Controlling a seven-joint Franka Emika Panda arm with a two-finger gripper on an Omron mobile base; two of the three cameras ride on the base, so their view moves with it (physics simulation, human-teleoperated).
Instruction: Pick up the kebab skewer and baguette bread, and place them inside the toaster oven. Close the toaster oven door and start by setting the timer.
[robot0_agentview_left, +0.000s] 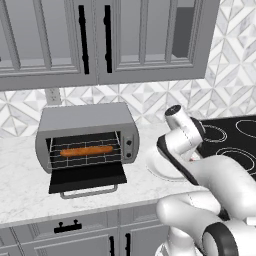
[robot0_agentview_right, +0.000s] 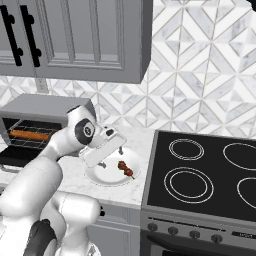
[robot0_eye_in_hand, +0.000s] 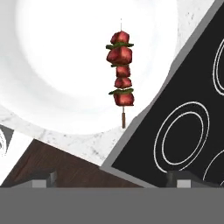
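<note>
Now the kebab skewer is what I'm after: it lies flat on the white plate, toward the side nearest the stovetop, meat chunks bunched along the middle and a bare stub of stick at each end. The baguette bread already rests on the wire rack inside the toaster oven, whose door hangs down open, so I judge the skewer pickup to be the step in hand.

My gripper hovers above the plate with its jaws wide and nothing between them. In the hand view the skewer sits above the fingertips and off centre, so I would first bring the hand over the middle chunks, keeping the wrist as it is, since the jaws already close across the stick rather than along it. Descending straight down and pinching the meat, not the thin bare end, should give a firmer hold. I'd stop short of the plate so the fingertips do not scrape or tip it, and lift level.
</note>
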